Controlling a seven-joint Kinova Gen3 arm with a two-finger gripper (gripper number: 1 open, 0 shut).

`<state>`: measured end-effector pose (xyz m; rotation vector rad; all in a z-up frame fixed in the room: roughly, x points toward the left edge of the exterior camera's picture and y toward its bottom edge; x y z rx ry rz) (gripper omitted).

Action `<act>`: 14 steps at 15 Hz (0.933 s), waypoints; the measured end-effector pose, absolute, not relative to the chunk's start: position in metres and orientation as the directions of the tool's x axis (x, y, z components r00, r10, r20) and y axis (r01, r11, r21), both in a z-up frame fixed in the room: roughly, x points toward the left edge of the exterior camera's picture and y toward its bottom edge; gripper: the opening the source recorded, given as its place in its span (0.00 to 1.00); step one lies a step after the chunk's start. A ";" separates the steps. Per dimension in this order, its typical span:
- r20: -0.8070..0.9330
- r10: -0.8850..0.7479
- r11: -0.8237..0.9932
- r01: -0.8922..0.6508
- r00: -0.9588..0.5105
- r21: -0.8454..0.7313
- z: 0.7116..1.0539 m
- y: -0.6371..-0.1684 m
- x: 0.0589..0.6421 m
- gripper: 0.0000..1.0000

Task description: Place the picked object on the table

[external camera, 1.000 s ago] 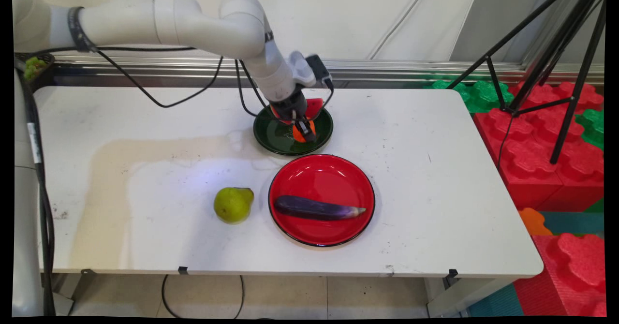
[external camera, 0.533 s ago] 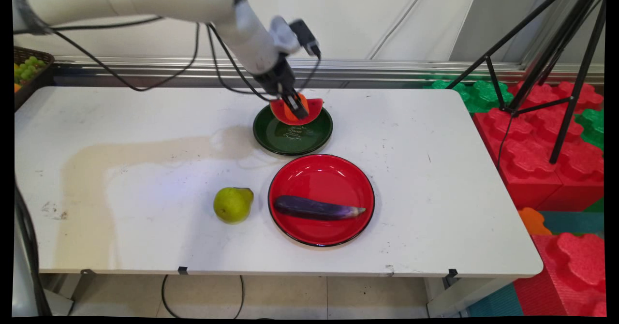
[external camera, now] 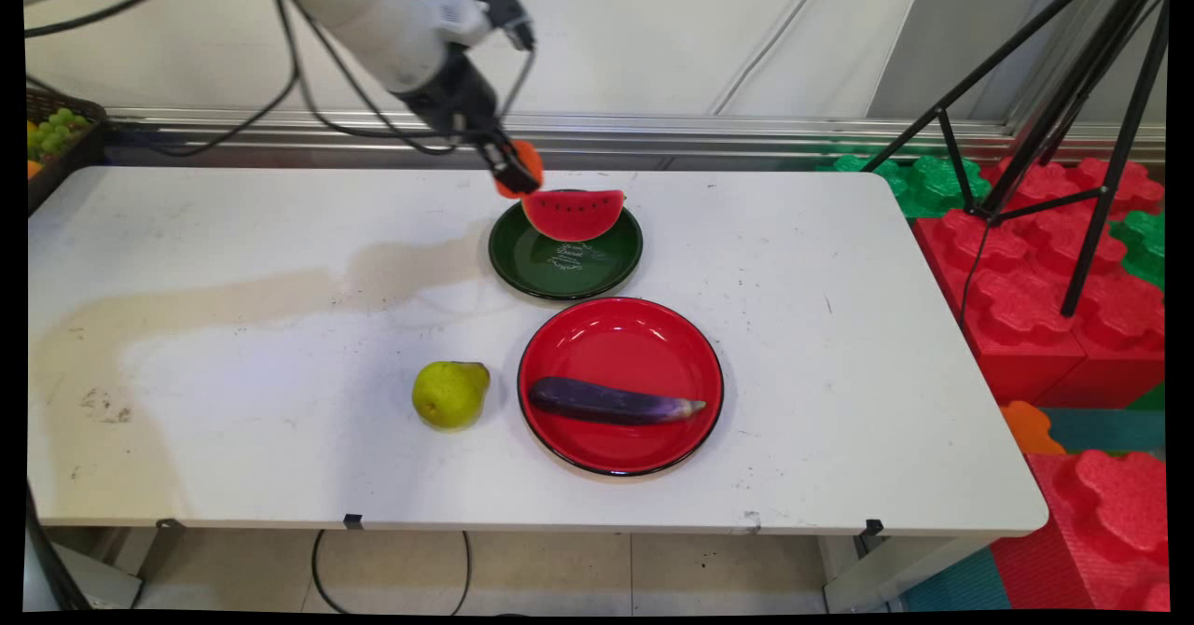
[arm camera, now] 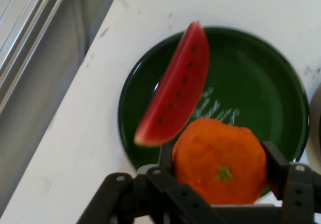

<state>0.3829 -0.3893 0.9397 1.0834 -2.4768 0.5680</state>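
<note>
Your pincer [external camera: 519,170] is closed on an orange mandarin [arm camera: 219,159], one finger [arm camera: 275,162] pressed to each side of it, and it holds the fruit in the air above the table's [external camera: 280,326] far part, just left of the green plate's [external camera: 532,270] far rim. In the main view you see only a sliver of orange behind the black fingers. The hand view gives you far more: the mandarin's flattened round shape, with its small green stem end turned toward the camera.

The watermelon slice [external camera: 572,214] stands on its curved rind at the far side of the green plate, its straight edge on top and its long axis running left to right across the table. In the hand view the same slice runs on a slant, and white lettering shows on the plate beneath it.

Nearer you, a red plate [external camera: 620,336] carries a purple eggplant [external camera: 611,402] lying left to right, its pale tip pointing right. A green pear [external camera: 450,394] sits on the table just left of that plate.
</note>
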 end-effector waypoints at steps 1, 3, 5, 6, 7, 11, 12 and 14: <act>0.489 -0.610 0.611 -0.763 -0.623 -0.210 0.944 -0.380 0.395 0.00; 0.489 -0.626 0.594 -0.778 -0.608 -0.206 0.946 -0.367 0.409 0.00; 0.484 -0.654 0.566 -0.800 -0.581 -0.197 0.946 -0.352 0.424 0.00; 0.479 -0.673 0.548 -0.815 -0.564 -0.190 0.944 -0.345 0.431 0.00; 0.475 -0.686 0.535 -0.824 -0.552 -0.185 0.941 -0.341 0.435 0.00; 0.446 -0.736 0.489 -0.856 -0.509 -0.169 0.924 -0.331 0.447 0.00; 0.437 -0.746 0.481 -0.860 -0.503 -0.168 0.918 -0.331 0.450 0.00; 0.415 -0.766 0.466 -0.869 -0.491 -0.170 0.903 -0.332 0.458 0.00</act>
